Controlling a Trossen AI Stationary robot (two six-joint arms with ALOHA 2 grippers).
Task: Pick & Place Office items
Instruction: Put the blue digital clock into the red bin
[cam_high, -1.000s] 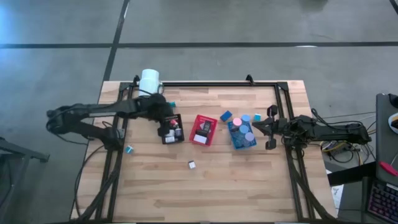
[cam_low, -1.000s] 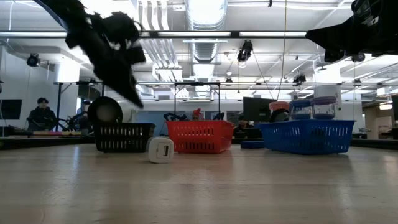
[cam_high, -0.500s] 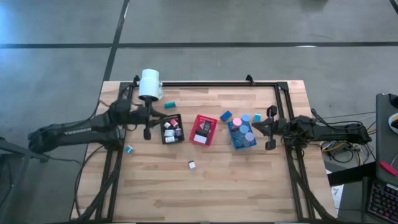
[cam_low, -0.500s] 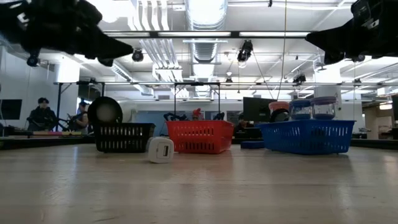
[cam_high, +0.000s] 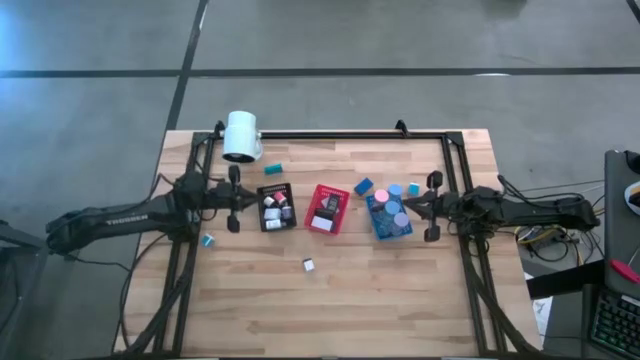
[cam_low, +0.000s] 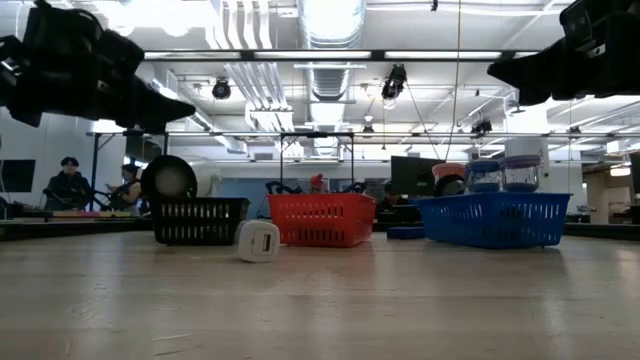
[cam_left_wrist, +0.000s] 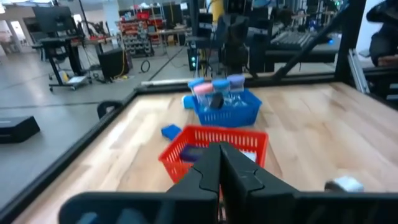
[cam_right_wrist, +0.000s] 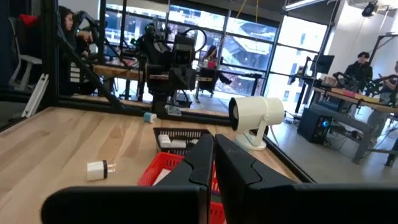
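Note:
Office items lie sorted in three trays mid-table: black tray (cam_high: 276, 207), red tray (cam_high: 327, 209), blue tray (cam_high: 388, 216) with pink and blue round caps. Loose pieces rest on the wood: a white block (cam_high: 309, 265), a teal bit (cam_high: 272, 168), another teal bit (cam_high: 208, 240), a blue block (cam_high: 363, 186). My left gripper (cam_high: 236, 198) hovers shut and level just left of the black tray, holding nothing. My right gripper (cam_high: 432, 208) hovers shut and level right of the blue tray; its fingertips (cam_right_wrist: 213, 163) are together.
A big white cylinder (cam_high: 241, 135) stands at the table's far left corner. A black frame rail (cam_high: 350, 134) runs along the far edge and down both sides. The near half of the table holds only the white block (cam_low: 259, 241).
My left gripper has drawn back from above the black tray toward the table's left edge, tipping from pointing down to level. It carries nothing. My right arm has kept still.

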